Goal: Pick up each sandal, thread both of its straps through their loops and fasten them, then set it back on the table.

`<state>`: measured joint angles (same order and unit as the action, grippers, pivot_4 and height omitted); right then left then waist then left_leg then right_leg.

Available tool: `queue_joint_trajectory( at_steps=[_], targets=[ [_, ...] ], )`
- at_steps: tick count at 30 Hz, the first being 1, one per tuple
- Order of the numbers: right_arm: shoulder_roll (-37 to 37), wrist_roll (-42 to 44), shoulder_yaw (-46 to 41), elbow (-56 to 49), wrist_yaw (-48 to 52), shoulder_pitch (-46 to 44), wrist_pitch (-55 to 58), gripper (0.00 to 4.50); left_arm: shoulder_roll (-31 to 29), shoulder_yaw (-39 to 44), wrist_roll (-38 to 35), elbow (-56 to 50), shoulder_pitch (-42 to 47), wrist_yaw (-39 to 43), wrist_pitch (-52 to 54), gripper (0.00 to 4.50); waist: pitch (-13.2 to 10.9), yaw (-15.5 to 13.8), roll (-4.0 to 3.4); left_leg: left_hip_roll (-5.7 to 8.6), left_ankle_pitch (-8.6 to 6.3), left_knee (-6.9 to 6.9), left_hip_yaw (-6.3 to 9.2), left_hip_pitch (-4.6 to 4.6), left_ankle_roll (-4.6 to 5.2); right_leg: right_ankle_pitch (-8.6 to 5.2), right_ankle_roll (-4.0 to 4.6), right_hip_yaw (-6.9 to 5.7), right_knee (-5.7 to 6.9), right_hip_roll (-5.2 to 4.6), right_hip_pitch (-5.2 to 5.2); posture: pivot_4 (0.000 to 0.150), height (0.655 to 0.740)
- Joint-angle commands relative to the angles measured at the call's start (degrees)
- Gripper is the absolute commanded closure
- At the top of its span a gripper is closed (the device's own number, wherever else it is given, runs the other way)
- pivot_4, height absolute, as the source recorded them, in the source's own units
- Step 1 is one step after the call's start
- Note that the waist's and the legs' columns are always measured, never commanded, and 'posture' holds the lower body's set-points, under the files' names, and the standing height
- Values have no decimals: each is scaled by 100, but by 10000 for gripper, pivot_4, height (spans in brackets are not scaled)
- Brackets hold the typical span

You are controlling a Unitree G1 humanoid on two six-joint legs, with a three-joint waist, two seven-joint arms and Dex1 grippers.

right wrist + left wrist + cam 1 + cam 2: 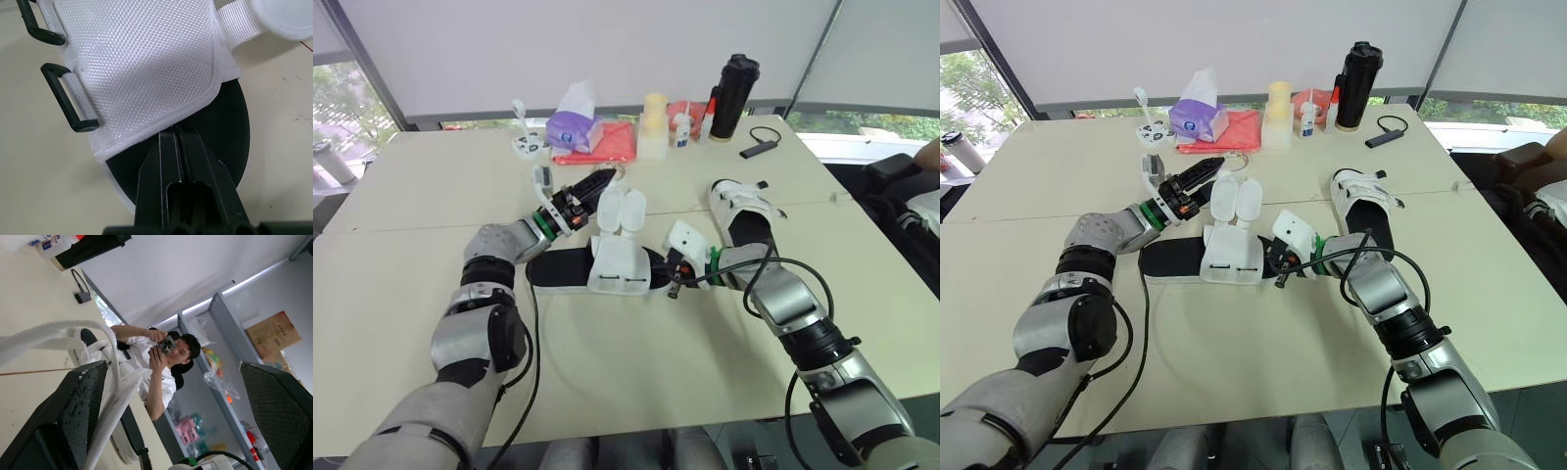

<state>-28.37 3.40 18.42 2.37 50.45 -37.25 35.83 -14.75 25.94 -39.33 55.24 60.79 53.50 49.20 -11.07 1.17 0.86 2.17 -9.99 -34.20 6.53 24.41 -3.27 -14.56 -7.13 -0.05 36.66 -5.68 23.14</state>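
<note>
Left gripper (597, 182): jaws spread wide beside loose straps (622, 208). Near sandal (558, 271) flat on counter (607, 372), loops (58, 102) empty, so threading not yet begun. Right gripper (174, 129): jaws clenched at its white hem. Second sandal (744, 220) farther right, fastening unclear. Tissue pack (575, 127) and bottle (681, 130) labels unreadable.

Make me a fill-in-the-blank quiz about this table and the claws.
The fingers of the left claw stand ___.
The right claw is shut on the ___ upper of the near sandal.
The other sandal lies to the robot's ___ of it.
The tall bottle at the far edge of the table is ___.
Missing: open; white; right; black.
</note>
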Motion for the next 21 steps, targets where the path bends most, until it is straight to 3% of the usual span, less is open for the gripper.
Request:
queue_joint_trajectory(
  at_steps=[1, 7, 10, 21],
  targets=[
    [1, -43, 42, -48, 6, 20, -6, 45000, -65, -32, -39, -249, 13, 107, -49, 294, 0, -1, 0, 0, 0, 0, 0, 0, 0, 0, 0, 0, 0, 0, 0, 1500, 7400],
    [0, -48, 39, -61, -3, 28, -12, 45000, -46, -267, 58, -415, -70, 289, -104, 294, 0, 0, 0, 0, 0, 0, 0, 0, 0, 0, 0, 0, 0, 0, 0, 1500, 7400],
    [-1, -60, 45, -71, -13, 29, -24, 45000, -49, -719, 444, -522, -135, 446, -404, 294, 0, -2, 0, 0, 0, 0, 0, 0, -1, 0, 0, 0, 0, 0, 0, 1500, 7400],
    [10, -72, 32, -77, -22, 18, -20, 45000, -75, -1008, 1226, 591, 376, 306, -1696, 294, 0, -5, 0, 0, 2, 0, 0, 0, -3, 0, 0, 0, 1, 0, 0, 1500, 7400]
  ],
)
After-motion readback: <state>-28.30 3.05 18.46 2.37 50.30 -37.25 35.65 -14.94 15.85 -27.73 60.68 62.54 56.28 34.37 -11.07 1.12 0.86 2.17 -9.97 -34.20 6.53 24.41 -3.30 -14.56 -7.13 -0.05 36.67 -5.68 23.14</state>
